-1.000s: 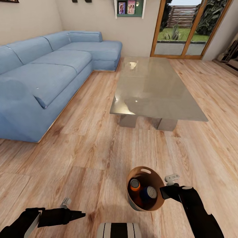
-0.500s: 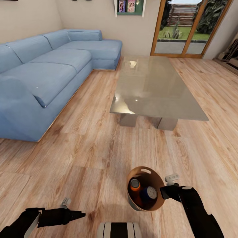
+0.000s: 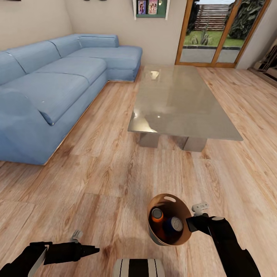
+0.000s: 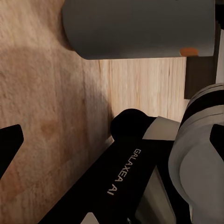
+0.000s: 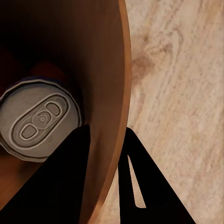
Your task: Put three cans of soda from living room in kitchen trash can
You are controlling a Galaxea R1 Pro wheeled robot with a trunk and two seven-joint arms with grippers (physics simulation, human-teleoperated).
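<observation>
The trash can [image 3: 169, 234], pale grey outside and copper-brown inside, hangs low over the wood floor in front of me. My right gripper [image 3: 191, 223] is shut on its rim, one finger inside the wall and one outside [image 5: 107, 129]. Inside stand an orange soda can [image 3: 156, 214] and a dark blue can [image 3: 175, 224], whose silvery top [image 5: 39, 121] shows close up. A third can is hidden. My left gripper [image 3: 90, 250] hovers low at the left, open and empty, with its fingers [image 4: 9, 140] far apart.
A long blue corner sofa [image 3: 57, 88] fills the left side. The low glass table [image 3: 181, 104] stands ahead, with wood-framed glass doors [image 3: 215, 34] behind it. Bare plank floor lies between me and the table. My trunk [image 3: 138, 268] shows at the bottom edge.
The head camera shifted very slightly a second ago. Both arms, the trash can and its cans have kept their places.
</observation>
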